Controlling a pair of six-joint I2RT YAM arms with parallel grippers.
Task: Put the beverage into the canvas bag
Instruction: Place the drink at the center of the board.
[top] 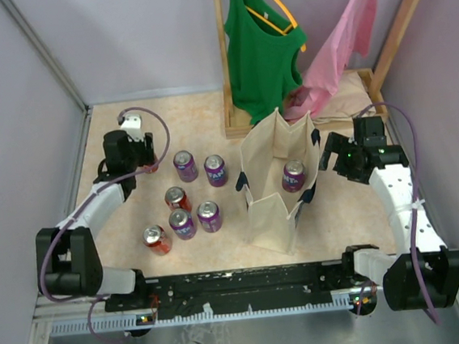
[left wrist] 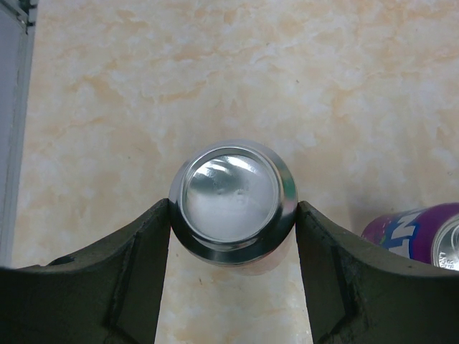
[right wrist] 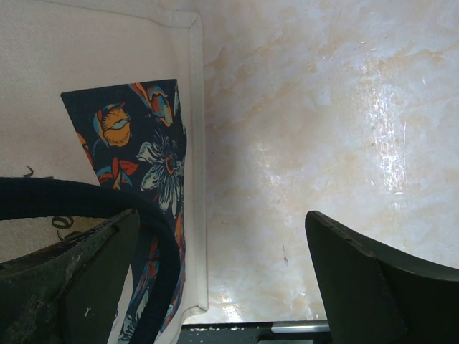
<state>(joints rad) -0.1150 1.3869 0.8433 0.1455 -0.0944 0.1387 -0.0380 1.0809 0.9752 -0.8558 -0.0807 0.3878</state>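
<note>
- Soda cans: eight in all.
- Six loose cans (top: 182, 224) stand upright on the table (top: 221, 254), left of centre: four purple, two red.
- The seventh, a purple can (top: 293, 175), stands upright inside the canvas bag (top: 270, 217).
- The eighth is the gripped can (left wrist: 229, 190). The left gripper (left wrist: 233, 211) is clamped on it, with both fingers pressed against the rim.
- The face that shows is a smooth silver dome, so this is probably the base. The wrist view is too close to be sure. A trace of red body shows below it.
- That can sits at the far left of the table, well apart from the bag. Two of the purple cans stand between it and the bag.
- Canvas bag: one, upright with its mouth open, right of centre on the table. A floral patch (right wrist: 136, 143) shows on the outside of its wall.
- Right gripper (right wrist: 222, 215): fingers wide apart, just beside the bag's right side. A navy strap handle (right wrist: 161, 265) runs across in front of one finger (right wrist: 79, 279).
- Behind the bag is one wooden rack (top: 223, 59). A green tank top (top: 262, 47) on an orange hanger (top: 279, 9) and a pink garment (top: 339, 39) hang from it.
- The pink hem hangs down near the bag's far rim.
</note>
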